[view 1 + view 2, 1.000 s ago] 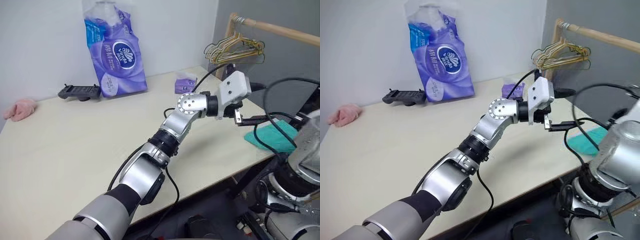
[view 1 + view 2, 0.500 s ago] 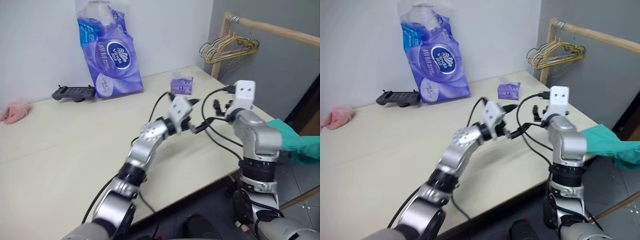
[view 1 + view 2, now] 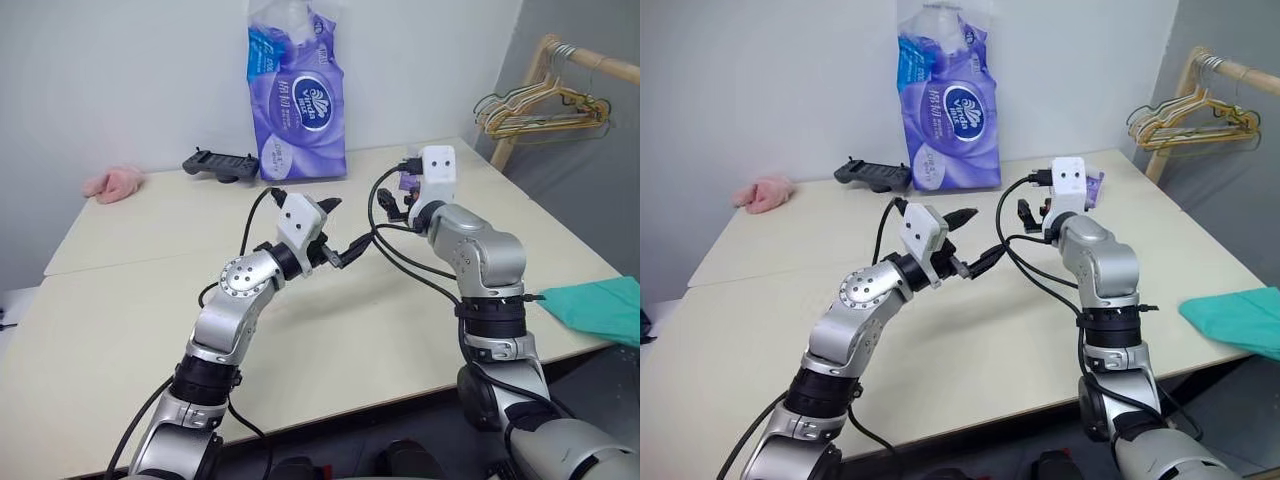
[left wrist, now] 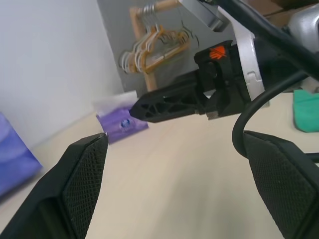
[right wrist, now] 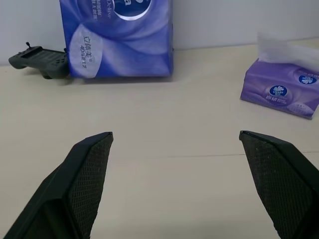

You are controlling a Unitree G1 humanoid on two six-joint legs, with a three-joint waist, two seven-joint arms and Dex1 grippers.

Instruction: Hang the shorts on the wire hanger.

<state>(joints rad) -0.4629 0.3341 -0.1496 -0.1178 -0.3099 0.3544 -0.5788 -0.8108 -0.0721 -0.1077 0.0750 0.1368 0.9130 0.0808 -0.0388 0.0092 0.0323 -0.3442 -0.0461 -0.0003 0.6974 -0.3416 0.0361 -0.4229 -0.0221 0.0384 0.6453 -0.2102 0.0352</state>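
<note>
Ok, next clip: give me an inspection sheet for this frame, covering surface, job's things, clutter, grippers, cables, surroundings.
Surface: pale table, bare in front of the arms.
Job's things: teal shorts lie at the table's right edge, untouched. Wire hangers can be made out on the rack.
Clutter: purple tissue pack upright at the wall; black controller beside it; pink cloth far left; small tissue box at the back.
Grippers: left gripper open, empty, above the table; right gripper open, empty.
Cables: black cables loop between the two forearms, hanging above the table.
Surroundings: white wall; wooden rack on the right with a bunch of hangers.
</note>
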